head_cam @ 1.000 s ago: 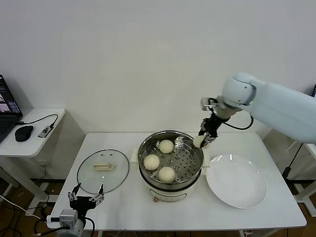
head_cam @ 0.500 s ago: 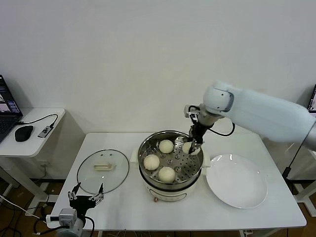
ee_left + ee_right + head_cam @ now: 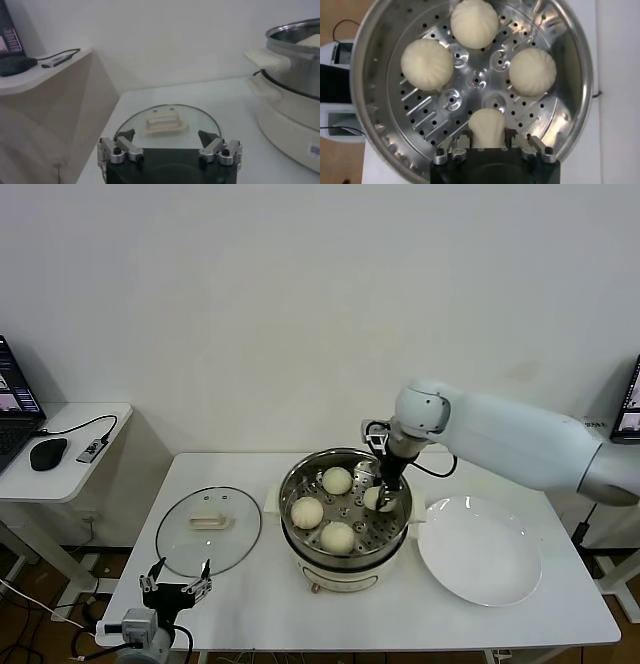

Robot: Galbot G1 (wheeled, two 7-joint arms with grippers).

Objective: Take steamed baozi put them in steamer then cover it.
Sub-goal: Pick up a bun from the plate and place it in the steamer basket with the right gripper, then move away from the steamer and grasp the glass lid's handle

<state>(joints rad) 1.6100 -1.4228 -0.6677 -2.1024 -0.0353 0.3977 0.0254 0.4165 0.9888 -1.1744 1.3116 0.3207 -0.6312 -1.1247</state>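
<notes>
- The step in hand is the placing of the fourth baozi (image 3: 487, 127): the right tool (image 3: 488, 146) is down inside the steamer (image 3: 345, 559) and its jaws are narrow, closed on this bun, which sits on or just above the perforated tray on the right side of the pot.
- Three other baozi already lie on the tray (one at the far side (image 3: 337, 480), one at the left (image 3: 307, 512), one at the near side (image 3: 338, 536)), all apart from each other.
- The white plate (image 3: 480, 550) at the right of the steamer carries no bun, so I judge that loading is almost finished.
- The cover (image 3: 208, 530) lies flat on the worktop (image 3: 300, 604) at the left of the steamer, handle up.
- The left tool (image 3: 170, 151) waits with jaws wide, near the front edge of the worktop, just before the cover.
- The next move, as I judge it, calls for opening the right jaws and lifting straight up without rolling the bun; after this the cover must be taken by its handle and set on the pot.
</notes>
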